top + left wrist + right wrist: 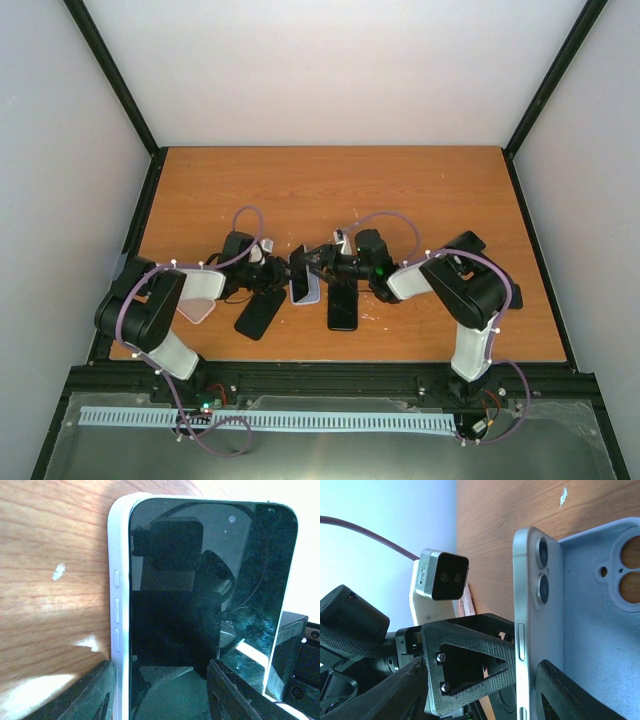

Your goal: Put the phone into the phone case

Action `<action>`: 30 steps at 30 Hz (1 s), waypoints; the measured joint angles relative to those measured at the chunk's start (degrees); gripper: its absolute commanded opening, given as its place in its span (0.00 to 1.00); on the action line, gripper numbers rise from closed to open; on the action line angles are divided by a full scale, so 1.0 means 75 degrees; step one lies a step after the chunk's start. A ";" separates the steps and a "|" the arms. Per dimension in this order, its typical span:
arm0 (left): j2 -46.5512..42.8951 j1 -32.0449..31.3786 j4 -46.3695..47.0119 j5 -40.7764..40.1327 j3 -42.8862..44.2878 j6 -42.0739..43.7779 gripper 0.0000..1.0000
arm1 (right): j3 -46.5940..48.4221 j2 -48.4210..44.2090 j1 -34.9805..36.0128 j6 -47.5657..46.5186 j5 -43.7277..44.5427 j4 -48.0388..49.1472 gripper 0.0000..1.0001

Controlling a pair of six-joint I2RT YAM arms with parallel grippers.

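Note:
The phone (pixel 298 263) stands on edge at the table's middle, between both grippers. In the left wrist view its black screen (pixel 200 580) fills the frame with a pale buttoned edge on its left. My left gripper (pixel 160 695) has one finger against that edge and the other on the screen. In the right wrist view the phone's silver edge and back lenses (pixel 530 605) stand against the pale blue case (pixel 590 630), which also shows in the top view (pixel 306 292). My right gripper (pixel 480 695) is spread wide, with its right finger (pixel 570 690) beside the phone's back.
Two black phones lie flat on the table, one left (pixel 260 312) and one right (pixel 342 305) of the case. A pink case (pixel 195 308) lies by the left arm. Black frame posts line the table's sides.

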 measured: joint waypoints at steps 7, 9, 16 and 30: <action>0.0000 -0.0020 -0.0023 -0.0058 -0.0017 -0.0003 0.48 | 0.0067 -0.0102 0.0061 -0.0659 0.0157 -0.0901 0.49; 0.0000 -0.0026 -0.0052 -0.0087 -0.0012 0.0015 0.47 | 0.0230 -0.0286 0.0067 -0.1207 0.0522 -0.1915 0.41; 0.0000 -0.0032 -0.0251 -0.0166 0.0064 0.0047 0.44 | 0.0831 -0.0842 0.0070 -0.2570 0.1679 -0.4226 0.23; 0.0254 -0.0032 -0.0297 -0.0047 0.0294 0.0093 0.44 | 0.0965 -0.0664 0.0137 -0.3156 0.2049 -0.5077 0.10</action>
